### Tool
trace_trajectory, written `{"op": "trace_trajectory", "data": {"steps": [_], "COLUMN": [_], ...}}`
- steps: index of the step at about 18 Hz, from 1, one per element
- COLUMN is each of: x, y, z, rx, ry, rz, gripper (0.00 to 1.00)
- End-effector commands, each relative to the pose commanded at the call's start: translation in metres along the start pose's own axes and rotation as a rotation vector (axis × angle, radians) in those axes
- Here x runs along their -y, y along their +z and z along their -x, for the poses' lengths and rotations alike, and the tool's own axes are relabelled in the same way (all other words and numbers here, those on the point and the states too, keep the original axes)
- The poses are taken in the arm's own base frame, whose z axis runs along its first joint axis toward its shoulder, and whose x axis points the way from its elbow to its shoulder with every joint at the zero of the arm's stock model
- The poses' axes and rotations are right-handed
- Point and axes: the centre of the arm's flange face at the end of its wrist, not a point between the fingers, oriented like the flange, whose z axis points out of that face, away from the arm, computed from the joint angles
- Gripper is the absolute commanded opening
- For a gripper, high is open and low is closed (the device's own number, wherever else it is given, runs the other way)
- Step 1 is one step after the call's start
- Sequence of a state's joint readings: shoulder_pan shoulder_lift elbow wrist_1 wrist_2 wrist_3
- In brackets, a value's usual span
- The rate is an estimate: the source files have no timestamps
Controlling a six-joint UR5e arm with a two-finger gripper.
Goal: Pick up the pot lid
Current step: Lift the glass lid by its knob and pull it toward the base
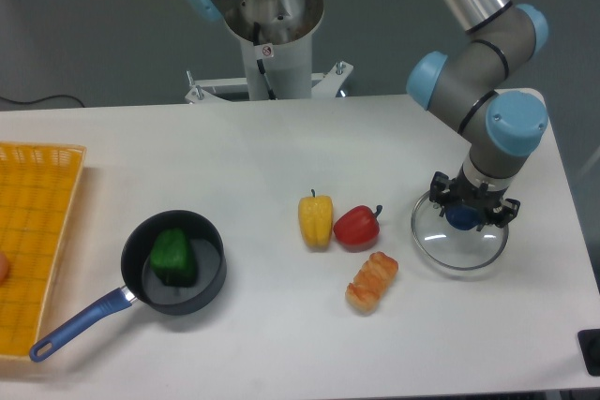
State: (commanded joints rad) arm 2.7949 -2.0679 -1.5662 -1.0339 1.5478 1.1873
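Right side of frame, around mid-height: the round clear lid with a pale rim (448, 250) is lying under the gripper (472, 205). Fingers are closing in on the lid's dark-blue knob from either side, with a wide gap between them, and are gripping it. Whether the rim is touching the tabletop (225, 353), cannot tell.

Left of the lid, near it, a shiny red pepper (356, 229) is lying with its stem pointing to the upper right. Just beside that, farther left, a yellow pepper (316, 220) is lying lengthwise, stem toward the top of the frame. Below the red pepper, a knobbly orange-brown food piece (372, 282) is resting at a slant.

Lower left: a round black pan (218, 269) is holding a dark-green pepper (172, 258); its long blue handle (82, 323) is reaching toward the bottom left corner. At the left edge, a yellow-orange basket (42, 222) is standing partly out of frame.
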Motion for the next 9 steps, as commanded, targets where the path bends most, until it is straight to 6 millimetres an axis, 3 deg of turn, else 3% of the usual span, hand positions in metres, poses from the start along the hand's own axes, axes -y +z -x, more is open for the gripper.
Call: {"op": "trace_trajectory", "data": {"steps": [3, 9], "x": [0.009, 0.007], "y": [-0.008, -0.037], "z": [-0.012, -0.025], "rx": [-0.013, -0.032], "ry": [0.013, 0.018], "rz": [0.003, 0.004], "gripper": [0.60, 0.60]}}
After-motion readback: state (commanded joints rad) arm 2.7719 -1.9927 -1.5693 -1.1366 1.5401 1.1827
